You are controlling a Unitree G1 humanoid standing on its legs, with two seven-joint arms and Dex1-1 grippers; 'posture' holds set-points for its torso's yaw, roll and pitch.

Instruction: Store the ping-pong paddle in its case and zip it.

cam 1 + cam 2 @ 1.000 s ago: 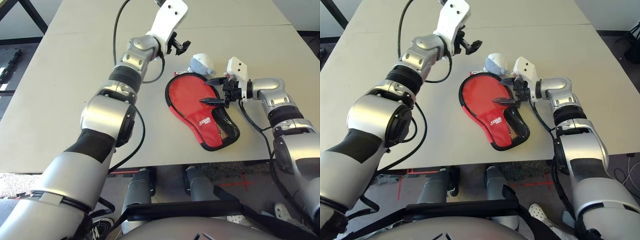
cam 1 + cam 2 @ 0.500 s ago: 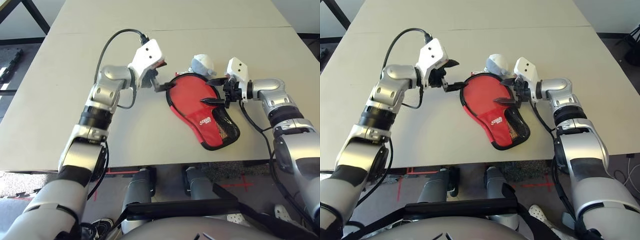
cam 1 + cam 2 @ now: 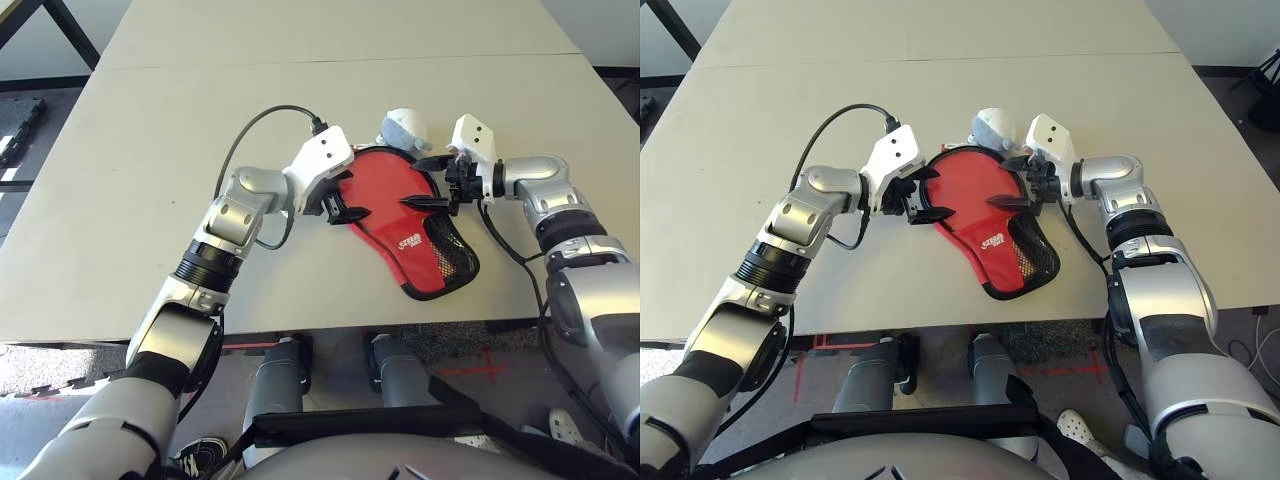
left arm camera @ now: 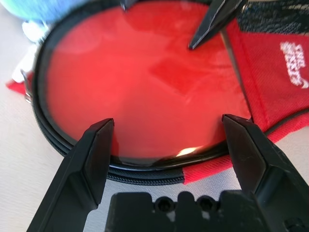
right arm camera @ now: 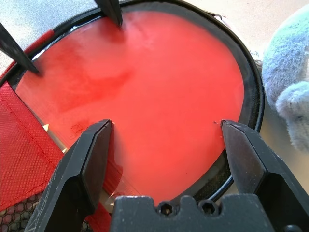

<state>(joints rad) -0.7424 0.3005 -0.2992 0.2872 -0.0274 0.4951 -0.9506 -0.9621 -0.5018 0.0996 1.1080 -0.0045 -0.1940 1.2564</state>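
round red rubber-faced paddle (image 4: 140,82) lies inside the open red fabric zip case (image 3: 410,235), left gripper (image 3: 342,208) and right gripper (image 3: 428,180) both spread wide above it; careless fingertip contact could drag the paddle out.

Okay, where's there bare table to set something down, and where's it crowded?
Free: the wide table to the left of the left gripper, and the far stretch beyond the soft white-grey lump. Crowded: around the case, with both open grippers at the paddle's red face, the right gripper opposite.
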